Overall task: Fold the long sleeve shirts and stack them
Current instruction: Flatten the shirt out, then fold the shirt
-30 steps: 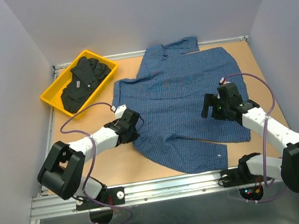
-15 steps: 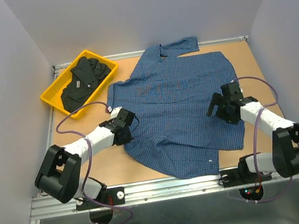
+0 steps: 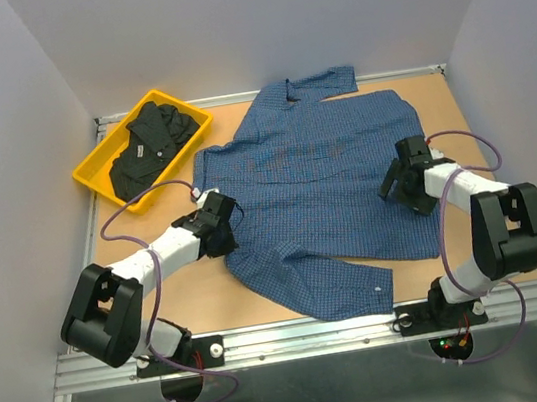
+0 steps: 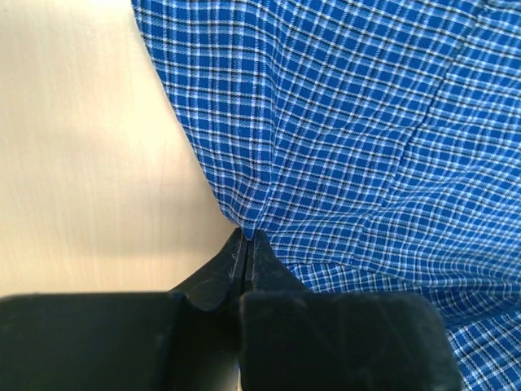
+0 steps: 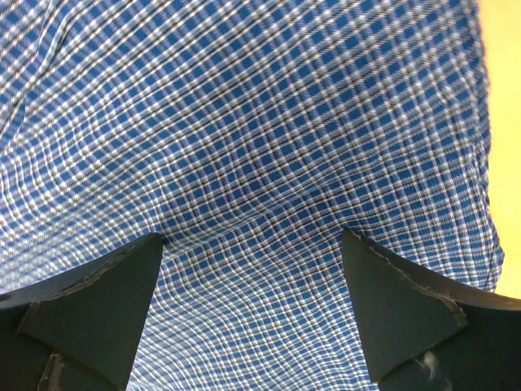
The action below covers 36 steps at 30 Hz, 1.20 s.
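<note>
Blue check shirt [image 3: 315, 174] edge in L gripper [image 4: 247, 236] pinch; R gripper [image 5: 252, 235] wide over it.

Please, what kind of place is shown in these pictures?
Most likely a laboratory robot cell, not a home or shop: plain white walls enclose a wooden tabletop on an aluminium frame, two robot arms are bolted at its near edge, and a blue checked shirt lies spread out.

Left arm [image 3: 169, 246] stretched forward, left fingers [image 4: 218, 281] pinched together — right arm [image 3: 453, 185] bent, right fingers [image 5: 89, 301] spread wide
</note>
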Each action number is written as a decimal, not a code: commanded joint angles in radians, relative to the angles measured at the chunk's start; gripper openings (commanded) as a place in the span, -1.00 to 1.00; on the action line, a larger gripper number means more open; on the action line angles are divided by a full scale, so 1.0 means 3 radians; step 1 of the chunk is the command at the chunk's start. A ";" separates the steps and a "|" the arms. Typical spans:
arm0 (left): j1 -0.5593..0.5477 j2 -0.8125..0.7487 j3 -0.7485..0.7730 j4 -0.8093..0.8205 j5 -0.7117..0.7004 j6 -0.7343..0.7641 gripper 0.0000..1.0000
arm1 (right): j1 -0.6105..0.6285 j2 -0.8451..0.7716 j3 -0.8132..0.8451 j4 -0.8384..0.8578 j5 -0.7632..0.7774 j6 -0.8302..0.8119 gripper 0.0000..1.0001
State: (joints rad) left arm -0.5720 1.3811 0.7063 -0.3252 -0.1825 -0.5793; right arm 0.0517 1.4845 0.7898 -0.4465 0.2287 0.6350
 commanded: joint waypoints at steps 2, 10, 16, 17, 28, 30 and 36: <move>0.0020 -0.0119 0.0008 0.0061 0.0138 0.0065 -0.92 | -0.0049 0.0058 0.0235 -0.0311 0.0388 0.0164 0.91; 0.0020 -0.0053 0.0054 0.0265 0.0251 0.0177 -0.92 | -0.0345 -0.0137 0.0282 -0.0975 0.0430 0.0368 0.98; 0.0020 -0.0063 0.0013 0.0383 0.0291 0.0223 -0.92 | -0.0474 -0.0188 0.0358 -0.1456 0.0163 0.0496 0.95; 0.0020 -0.0058 0.0013 0.0389 0.0281 0.0223 -0.92 | -0.0474 -0.0183 0.0364 -0.1492 0.0138 0.0501 0.93; 0.0046 -0.0089 0.0044 0.0368 0.0225 0.0254 -0.92 | -0.0499 0.0042 0.0180 -0.1263 -0.0036 0.0813 0.89; 0.0061 -0.0099 0.0029 0.0353 0.0174 0.0233 -0.92 | -0.0515 0.0134 0.0174 -0.1201 -0.0051 0.0844 0.92; 0.0071 -0.0140 -0.0002 0.0343 0.0159 0.0223 -0.92 | -0.0597 0.0348 0.0184 -0.0803 -0.0062 0.0849 0.96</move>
State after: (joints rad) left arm -0.5564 1.3769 0.7063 -0.2283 -0.1131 -0.5213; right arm -0.1116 1.5265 0.8509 -0.8001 0.1860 0.8608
